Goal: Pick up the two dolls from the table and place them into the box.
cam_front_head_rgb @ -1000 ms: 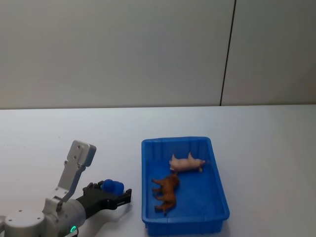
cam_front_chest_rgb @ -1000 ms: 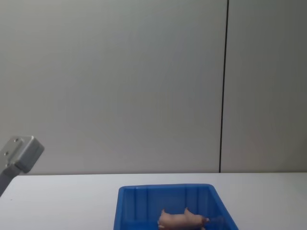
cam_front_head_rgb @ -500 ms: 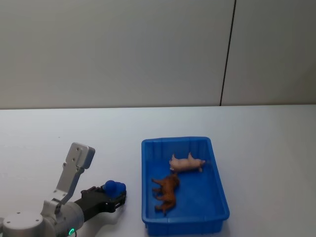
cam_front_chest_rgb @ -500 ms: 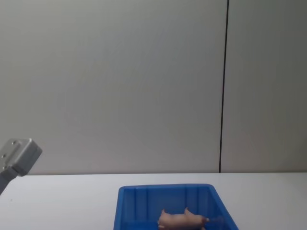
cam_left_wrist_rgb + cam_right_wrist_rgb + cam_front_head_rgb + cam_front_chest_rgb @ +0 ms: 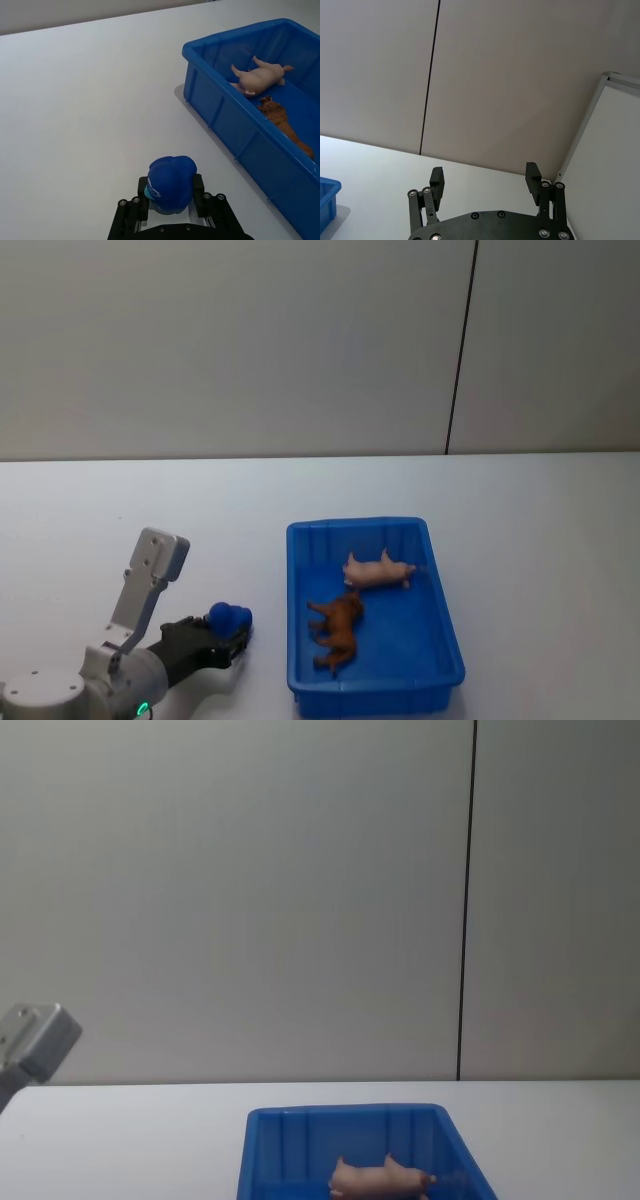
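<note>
The blue box (image 5: 445, 635) stands on the white table just right of centre. Both dolls lie inside it: the pale pink pig doll (image 5: 378, 570) toward the back, the brown fuzzy doll (image 5: 338, 632) nearer the front. The chest view shows the box (image 5: 300, 1140) and the pink doll (image 5: 380, 1180) from the side. In the left wrist view the box (image 5: 235, 130) holds the pink doll (image 5: 260, 77) and the brown doll (image 5: 280, 120). My left gripper (image 5: 232, 632) hovers low, left of the box, closing on a blue rounded lump (image 5: 170, 182) between its fingers. My right gripper (image 5: 485, 177) is open and empty.
The left arm's grey link (image 5: 150, 570) rises at the front left and also shows at the chest view's left edge (image 5: 35, 1040). A grey wall with a dark vertical seam (image 5: 460, 350) closes the back. A white panel (image 5: 610, 160) stands beside the right gripper.
My left gripper has barely moved, but has begun to close. The arm's grey link has shifted a little to the left. The dolls and the box have stayed put.
</note>
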`<action>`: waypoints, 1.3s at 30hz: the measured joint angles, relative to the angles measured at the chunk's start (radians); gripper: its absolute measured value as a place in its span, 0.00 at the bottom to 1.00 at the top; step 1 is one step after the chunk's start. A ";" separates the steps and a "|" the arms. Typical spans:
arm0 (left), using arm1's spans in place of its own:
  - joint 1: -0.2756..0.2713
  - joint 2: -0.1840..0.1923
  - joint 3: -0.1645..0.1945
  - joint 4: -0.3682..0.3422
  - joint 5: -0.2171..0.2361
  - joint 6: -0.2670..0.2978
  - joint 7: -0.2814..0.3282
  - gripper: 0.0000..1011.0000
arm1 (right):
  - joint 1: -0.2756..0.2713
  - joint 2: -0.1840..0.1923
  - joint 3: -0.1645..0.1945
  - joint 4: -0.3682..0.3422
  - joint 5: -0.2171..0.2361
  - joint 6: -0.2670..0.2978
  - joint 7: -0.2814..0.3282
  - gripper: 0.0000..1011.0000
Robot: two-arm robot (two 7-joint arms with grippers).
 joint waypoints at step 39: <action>-0.039 0.015 -0.044 -0.173 0.037 -0.170 -0.084 0.28 | 0.000 0.000 0.000 0.000 0.000 0.000 0.000 0.99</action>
